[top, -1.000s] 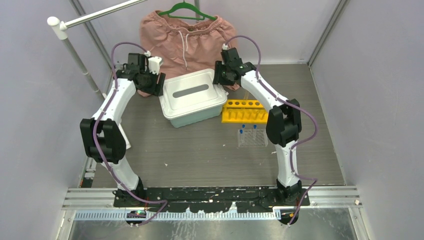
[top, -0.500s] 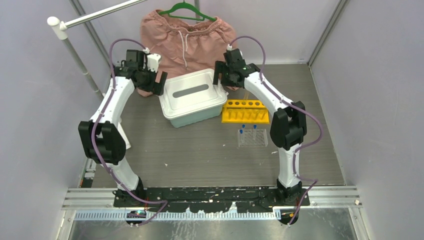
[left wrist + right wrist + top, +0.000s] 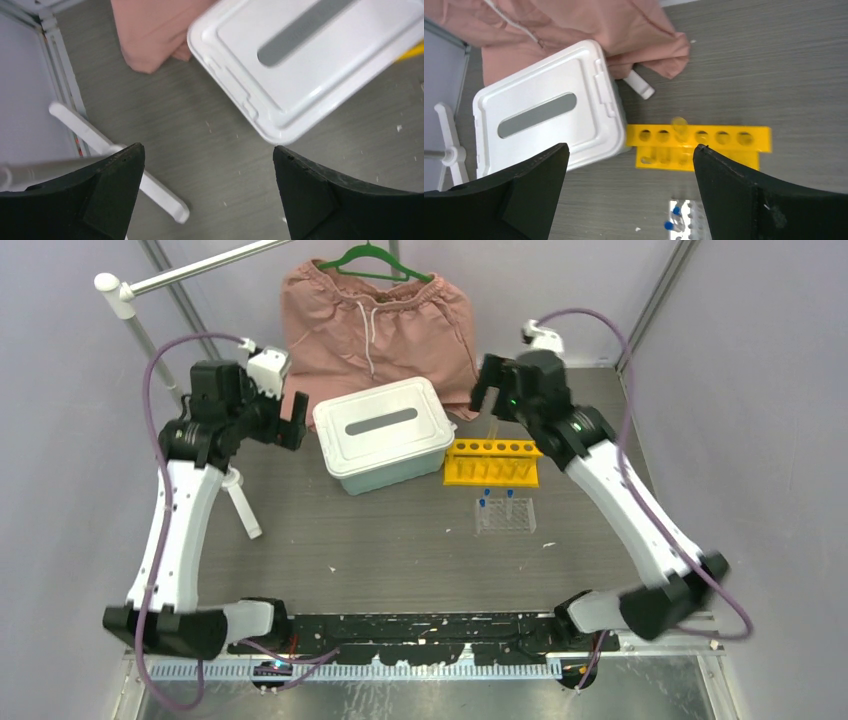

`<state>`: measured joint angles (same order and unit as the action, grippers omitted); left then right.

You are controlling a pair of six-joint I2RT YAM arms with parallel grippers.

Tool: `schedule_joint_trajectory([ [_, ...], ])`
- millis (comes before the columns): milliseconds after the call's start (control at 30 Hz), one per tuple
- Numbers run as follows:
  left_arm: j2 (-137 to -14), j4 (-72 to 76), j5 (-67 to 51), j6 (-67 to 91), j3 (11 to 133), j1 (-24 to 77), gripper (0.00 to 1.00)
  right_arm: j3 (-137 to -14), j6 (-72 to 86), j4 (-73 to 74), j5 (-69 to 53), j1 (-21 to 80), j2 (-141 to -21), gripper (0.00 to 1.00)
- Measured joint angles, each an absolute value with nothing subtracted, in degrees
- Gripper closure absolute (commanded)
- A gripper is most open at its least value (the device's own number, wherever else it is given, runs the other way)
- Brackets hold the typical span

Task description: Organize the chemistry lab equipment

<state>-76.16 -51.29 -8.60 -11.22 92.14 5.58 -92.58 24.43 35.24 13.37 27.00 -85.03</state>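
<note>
While holding left gripper and right gripper agape, empty, brackets white-lidded teal plastic bin between them, both rising away from it.

Robot test cell: plain lilac walls, aluminium frame posts, grey desk, left arm and right arm bolted to a black rail.

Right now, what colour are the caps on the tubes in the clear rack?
Blue; the caps show best in the right wrist view.
</note>
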Motion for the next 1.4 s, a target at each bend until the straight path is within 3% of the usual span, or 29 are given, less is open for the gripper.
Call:
schedule_joint_trajectory([
  [200, -59.64, -49.50, -8.32, -9.52, 72.64, 5.54, 0.00, -74.81, 25.98, 34.15, 27.24, 25.63, -60.07, 0.00],
  [300, -56.88, -48.34, -8.38, -9.47, 63.72, 5.50, 0.00, -68.53, 27.88, 33.30, 33.61, 22.61, -55.79, 0.00],
  [633, -56.23, -34.15, -7.94, -9.02, 41.21, 4.73, 0.00, -28.80, 28.49, 15.81, 44.58, 14.20, -46.68, 0.00],
  [1000, -70.50, -6.87, -7.22, -4.43, 34.98, 3.99, 0.00, -22.59, 20.56, -16.71, 53.82, 9.69, -63.55, 0.00],
  [1400, -82.70, 19.57, -6.81, -1.48, 28.99, 3.75, 0.00, -20.67, 15.44, -37.01, 51.92, 7.27, -80.53, 0.00],
])
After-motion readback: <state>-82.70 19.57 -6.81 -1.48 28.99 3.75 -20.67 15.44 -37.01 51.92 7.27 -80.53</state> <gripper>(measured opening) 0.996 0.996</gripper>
